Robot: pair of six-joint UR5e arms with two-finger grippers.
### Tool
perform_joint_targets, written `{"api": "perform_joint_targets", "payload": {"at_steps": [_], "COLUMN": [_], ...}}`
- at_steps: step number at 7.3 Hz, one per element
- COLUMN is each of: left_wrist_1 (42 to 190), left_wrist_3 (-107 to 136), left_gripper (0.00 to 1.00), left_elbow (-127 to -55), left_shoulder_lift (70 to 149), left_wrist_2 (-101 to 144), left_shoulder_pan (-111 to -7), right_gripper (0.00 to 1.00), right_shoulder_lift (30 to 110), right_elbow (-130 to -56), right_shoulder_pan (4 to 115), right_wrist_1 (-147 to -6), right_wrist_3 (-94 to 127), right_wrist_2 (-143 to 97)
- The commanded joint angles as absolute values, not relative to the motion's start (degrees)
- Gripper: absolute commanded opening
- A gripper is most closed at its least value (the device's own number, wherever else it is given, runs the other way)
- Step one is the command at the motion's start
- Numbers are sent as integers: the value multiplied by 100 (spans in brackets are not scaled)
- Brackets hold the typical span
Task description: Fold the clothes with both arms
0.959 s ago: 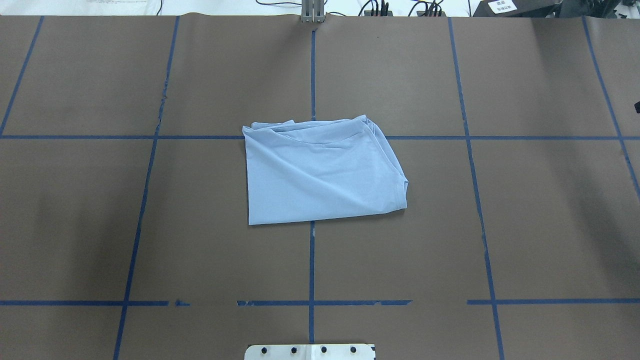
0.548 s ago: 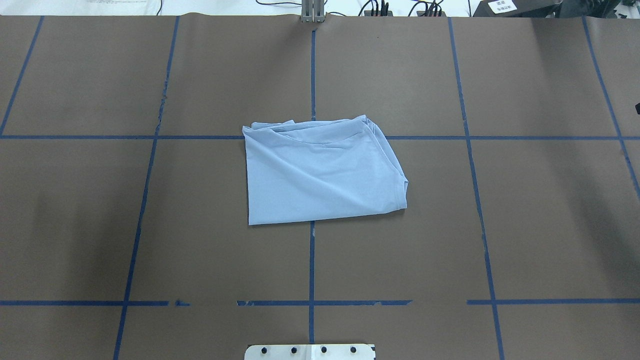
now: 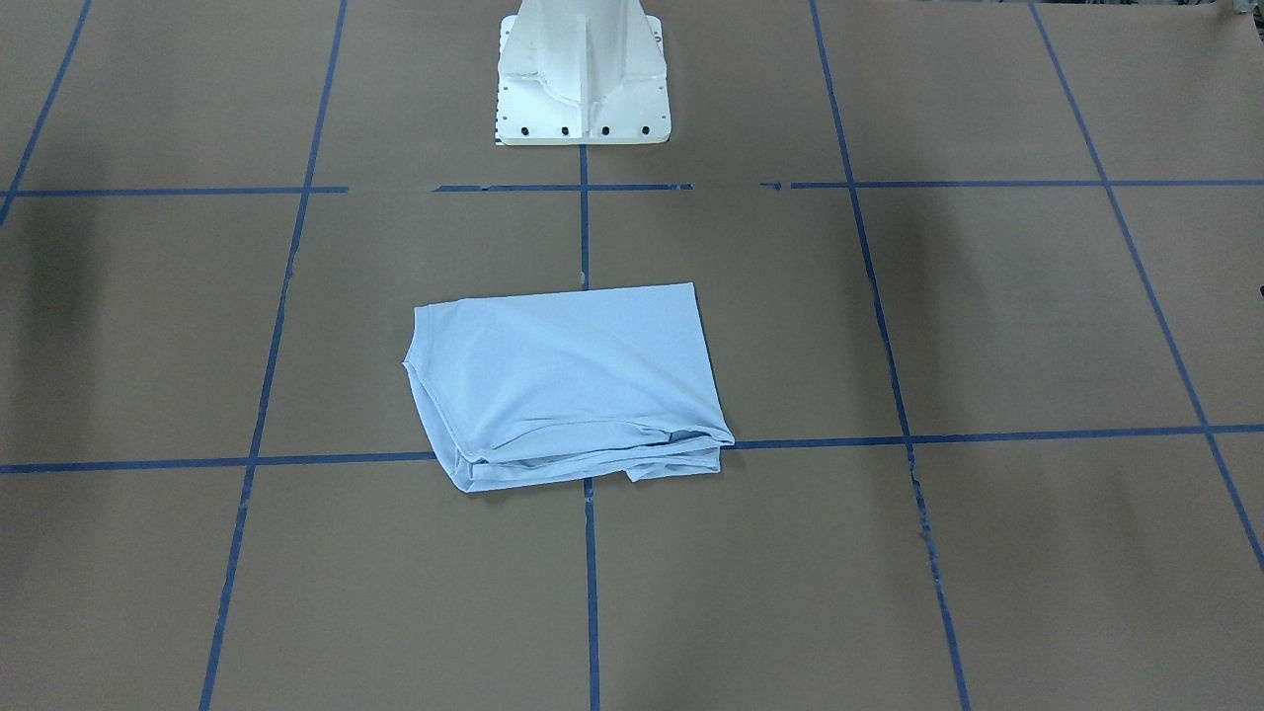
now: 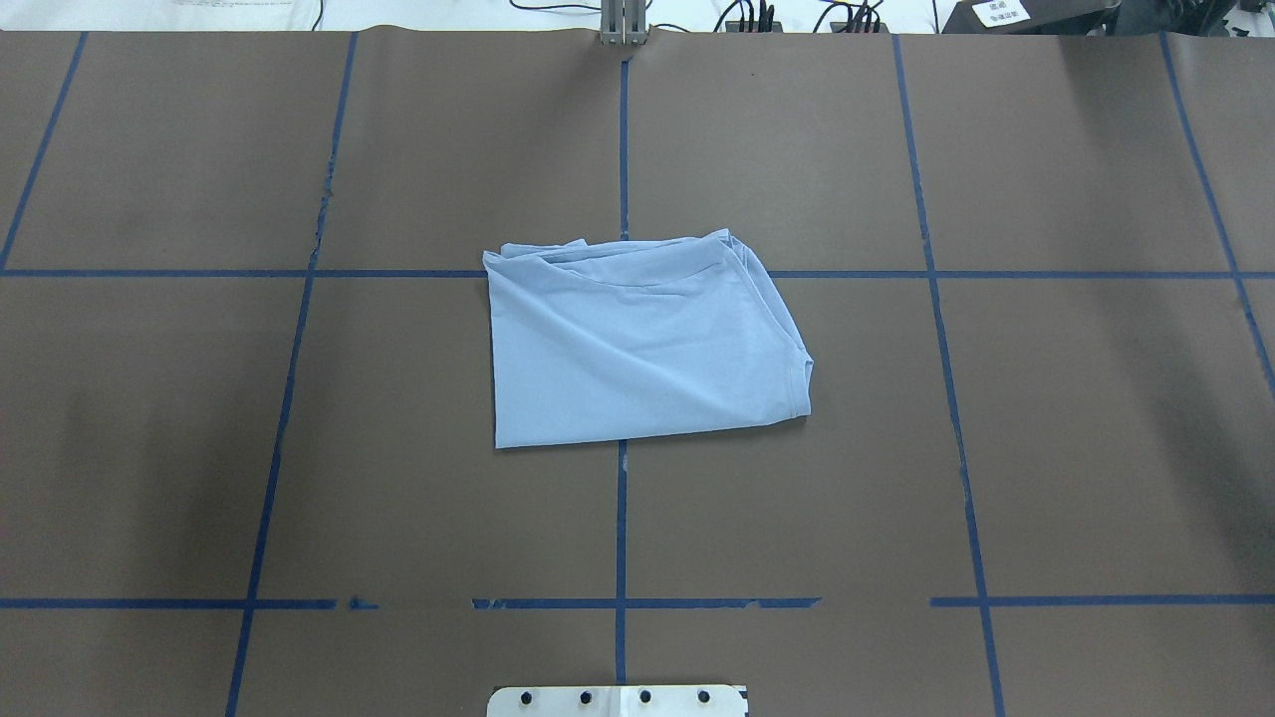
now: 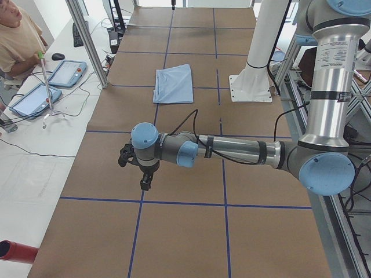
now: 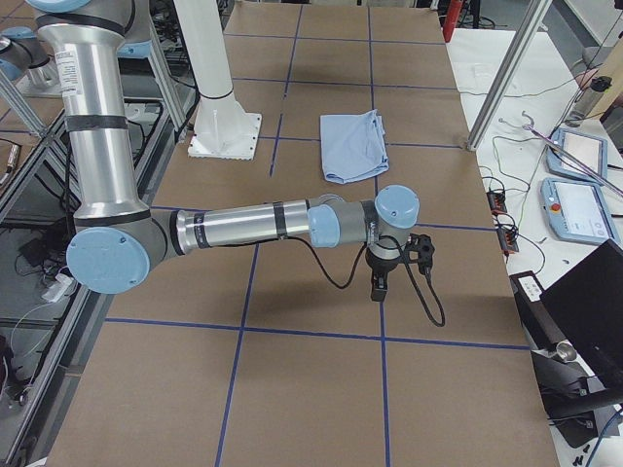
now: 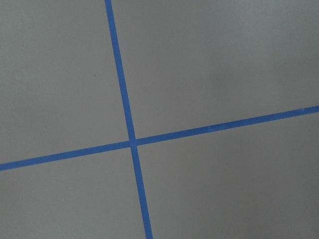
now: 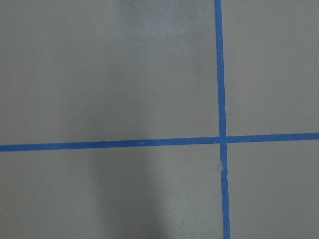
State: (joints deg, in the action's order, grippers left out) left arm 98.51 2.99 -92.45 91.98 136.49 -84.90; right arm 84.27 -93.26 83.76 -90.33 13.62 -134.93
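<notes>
The light blue T-shirt (image 4: 637, 344) lies folded into a rough rectangle at the table's middle, with its print and label hidden. It also shows in the front view (image 3: 568, 380) and both side views (image 5: 174, 84) (image 6: 352, 146). My left gripper (image 5: 146, 179) hangs over bare table far from the shirt, toward the table's left end. My right gripper (image 6: 378, 287) hangs likewise toward the right end. Both are open. Neither shows in the overhead or front view. Both wrist views show only table and tape.
Brown paper with a blue tape grid (image 4: 622, 518) covers the table. The white pedestal base (image 3: 583, 69) stands at the robot's edge. An aluminium post (image 5: 87, 40) and tablets (image 5: 66, 72) stand on the operators' side, where a person (image 5: 17, 35) sits. A laptop (image 6: 594, 311) lies near the right end.
The shirt has not moved. A small dark tip at the overhead view's right edge has gone out of view.
</notes>
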Motion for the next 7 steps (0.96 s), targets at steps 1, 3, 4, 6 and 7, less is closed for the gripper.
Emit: {"api": "perform_joint_targets", "payload": {"at_steps": [1,3,4,6,7], "left_wrist_1": [9809,9809,9809,9809,9809], "left_wrist_3": [299,299,290,290,290], "left_gripper": [100,100,100,100,100], "left_elbow": [-9246,-9255,-9246,-9264,-9264], "left_shoulder_lift": [9193,9193,9193,9220,9220], "left_wrist_2": [13649,13649,13649,13649,13649], "left_shoulder_pan": [-8490,-8490,-8490,-8490,-8490], "right_gripper": [100,100,100,100,100], "right_shoulder_lift": [8498,8525,8525,8525,8525], "right_elbow": [-9386,-9466,-9466,-9466,-9466], "right_shoulder_pan": [8385,8385,8385,8385,8385], "right_wrist_1": [-9035,-9053,-9053,-9053,-9053], "right_wrist_3": [1362,1362,1362,1371,1371], "right_wrist_2": [-13500,-13500,-13500,-13491,-13491]}}
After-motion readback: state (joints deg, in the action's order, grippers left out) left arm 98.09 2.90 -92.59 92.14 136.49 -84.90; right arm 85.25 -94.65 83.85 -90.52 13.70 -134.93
